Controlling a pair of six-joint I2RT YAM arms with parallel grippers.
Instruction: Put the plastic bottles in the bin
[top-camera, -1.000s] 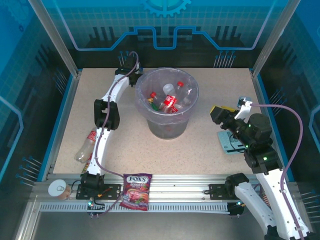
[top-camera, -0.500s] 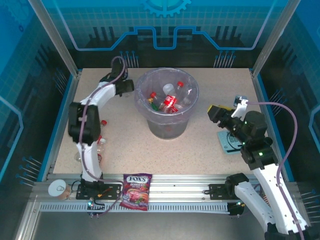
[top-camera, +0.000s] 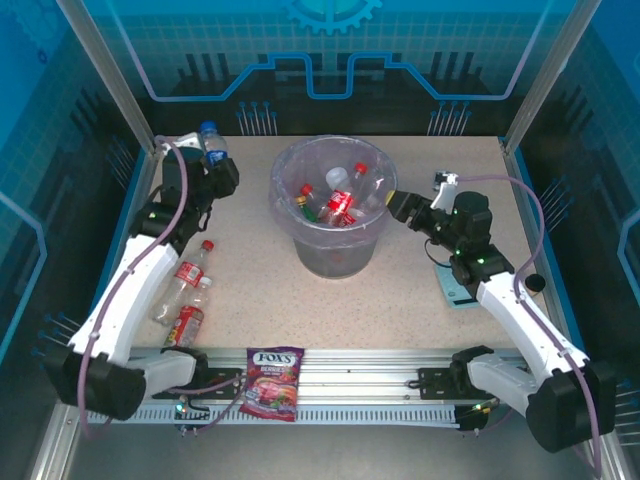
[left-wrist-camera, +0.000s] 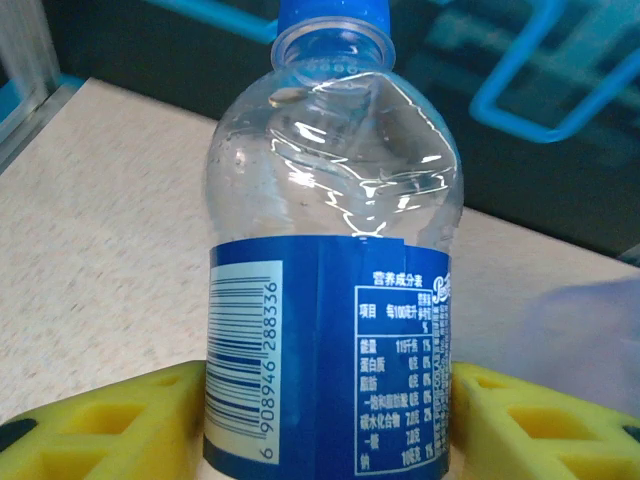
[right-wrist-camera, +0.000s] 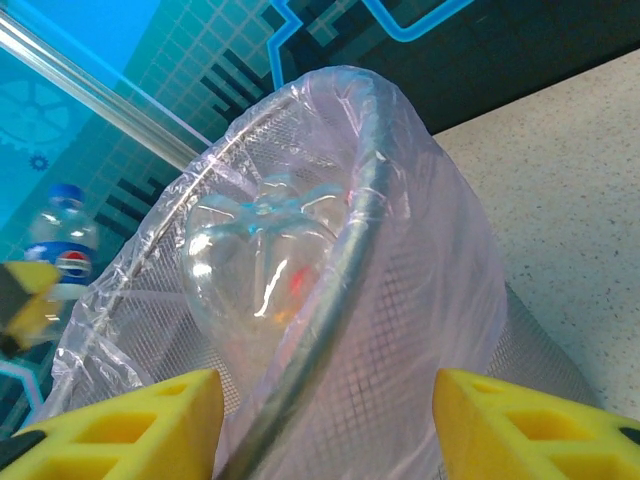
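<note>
My left gripper (top-camera: 216, 170) is shut on a clear blue-labelled, blue-capped bottle (top-camera: 210, 138) at the far left of the table, left of the bin; its yellow fingers (left-wrist-camera: 100, 420) press both sides of the label (left-wrist-camera: 330, 370). The round grey bin (top-camera: 335, 255), lined with a lilac bag, holds several bottles (top-camera: 340, 200). Two red-labelled bottles (top-camera: 186, 276) (top-camera: 190, 320) lie on the table at the left. My right gripper (top-camera: 402, 207) stands open at the bin's right rim (right-wrist-camera: 350, 270), its fingers either side of the rim. A clear bottle (right-wrist-camera: 255, 275) shows through the liner.
A purple Fox's candy bag (top-camera: 272, 378) lies on the front rail. A light blue flat card (top-camera: 458, 286) lies under my right arm. Blue walls and metal posts (top-camera: 530, 90) close in the table.
The left arm has swung away from the bin toward the far-left corner, uncovering the two bottles on the table. The right gripper has moved left up to the bin's rim.
</note>
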